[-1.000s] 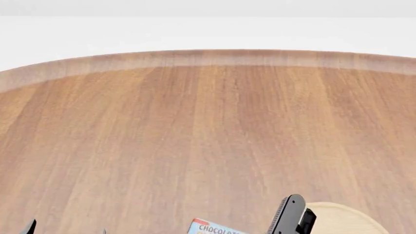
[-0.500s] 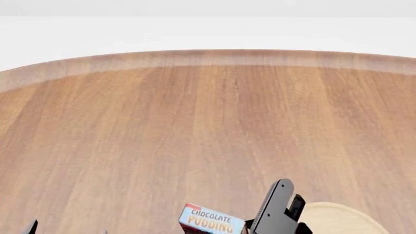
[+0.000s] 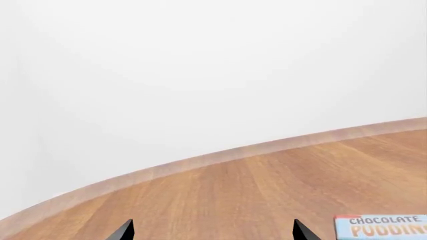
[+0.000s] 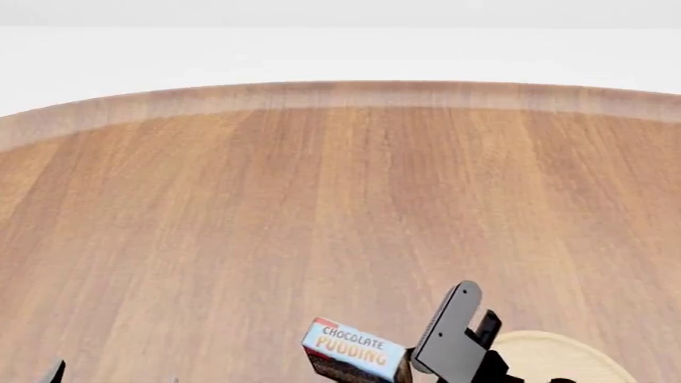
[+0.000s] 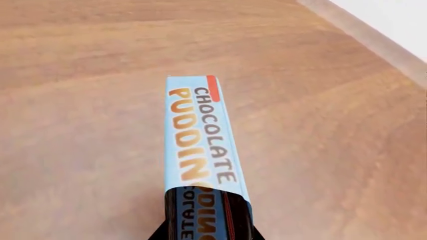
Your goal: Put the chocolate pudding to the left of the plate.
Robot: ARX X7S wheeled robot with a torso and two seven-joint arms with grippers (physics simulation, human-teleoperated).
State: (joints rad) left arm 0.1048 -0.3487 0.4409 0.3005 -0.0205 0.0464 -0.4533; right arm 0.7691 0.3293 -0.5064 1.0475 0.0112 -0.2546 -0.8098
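Observation:
The chocolate pudding (image 4: 355,349) is a light blue box with a red edge and dark brown sides. It is held just above the table at the near edge of the head view. My right gripper (image 4: 428,356) is shut on its end, and in the right wrist view the box (image 5: 200,145) juts forward from between the dark fingers. The light-wood plate (image 4: 553,357) lies right of that gripper, partly cut off by the frame. My left gripper (image 3: 212,231) is open and empty, low at the near left. The box (image 3: 381,226) lies off to one side of it.
The round wooden table (image 4: 319,199) stretches away to its pale rim (image 4: 340,94), with a white floor beyond. Only the tips of the left fingers (image 4: 53,372) show in the head view.
My right gripper has lifted the pudding box and carried it further onto the table, so more of the box and gripper show. The left gripper has not moved.

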